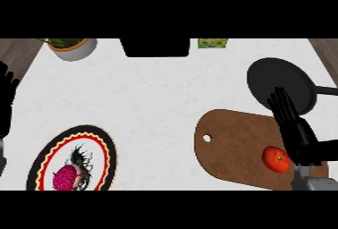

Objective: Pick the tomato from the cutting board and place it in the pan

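Tomato (276,159) just left of right hand (295,129)

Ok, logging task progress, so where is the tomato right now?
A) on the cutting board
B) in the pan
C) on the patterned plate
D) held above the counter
A: the tomato lies on the cutting board, beside the open right hand, while the pan holds nothing.

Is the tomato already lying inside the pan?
No, the tomato lies on the cutting board, beside the right hand, while the pan beyond it holds nothing.
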Controlling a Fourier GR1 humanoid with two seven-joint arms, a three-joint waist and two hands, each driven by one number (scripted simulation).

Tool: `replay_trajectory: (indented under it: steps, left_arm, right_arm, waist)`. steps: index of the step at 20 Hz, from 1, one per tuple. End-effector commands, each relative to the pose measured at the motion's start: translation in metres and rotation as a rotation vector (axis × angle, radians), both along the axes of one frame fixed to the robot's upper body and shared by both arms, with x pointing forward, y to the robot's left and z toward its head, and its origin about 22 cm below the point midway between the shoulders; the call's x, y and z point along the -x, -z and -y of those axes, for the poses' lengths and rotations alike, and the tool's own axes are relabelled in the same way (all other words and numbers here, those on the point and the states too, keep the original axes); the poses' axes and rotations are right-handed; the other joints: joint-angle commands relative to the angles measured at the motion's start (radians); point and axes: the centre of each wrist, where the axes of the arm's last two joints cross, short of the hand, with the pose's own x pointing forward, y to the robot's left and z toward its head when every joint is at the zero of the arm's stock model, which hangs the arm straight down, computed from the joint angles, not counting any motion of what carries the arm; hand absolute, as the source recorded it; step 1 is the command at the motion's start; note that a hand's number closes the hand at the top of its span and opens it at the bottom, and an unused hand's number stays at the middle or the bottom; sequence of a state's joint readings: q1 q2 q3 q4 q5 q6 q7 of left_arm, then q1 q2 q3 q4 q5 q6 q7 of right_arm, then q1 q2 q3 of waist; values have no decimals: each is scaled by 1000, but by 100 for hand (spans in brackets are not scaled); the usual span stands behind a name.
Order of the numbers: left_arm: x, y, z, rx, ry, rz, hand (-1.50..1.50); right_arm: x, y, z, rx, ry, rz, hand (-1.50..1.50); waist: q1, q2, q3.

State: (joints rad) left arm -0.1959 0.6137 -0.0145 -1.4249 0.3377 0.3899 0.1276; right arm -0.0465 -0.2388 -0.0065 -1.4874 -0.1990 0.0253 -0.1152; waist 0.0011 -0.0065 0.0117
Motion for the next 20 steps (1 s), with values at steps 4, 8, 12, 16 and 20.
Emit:
replay_trajectory:
  steps: [4, 8, 12, 16, 20]
  left_arm:
    - [-5, 11, 42, 1, 166, 68, 0]
    - [-2, 26, 72, 70, 261, 48, 0]
    - [0, 32, 58, 60, 222, 51, 0]
    - [17, 43, 72, 76, 275, 34, 0]
    - [-1, 26, 69, 61, 263, 49, 0]
  right_arm:
    - [16, 12, 67, 11, -158, -10, 150]
    - [51, 18, 101, 307, 16, 5, 150]
    - [94, 5, 123, 456, 210, 191, -150]
    - [135, -26, 158, 623, 233, 197, -150]
    - [148, -89, 174, 741, 93, 76, -150]
  waist:
    - [-9, 8, -11]
    - [-39, 4, -12]
    - [-70, -4, -14]
    - [-32, -1, -13]
    - [-39, 1, -15]
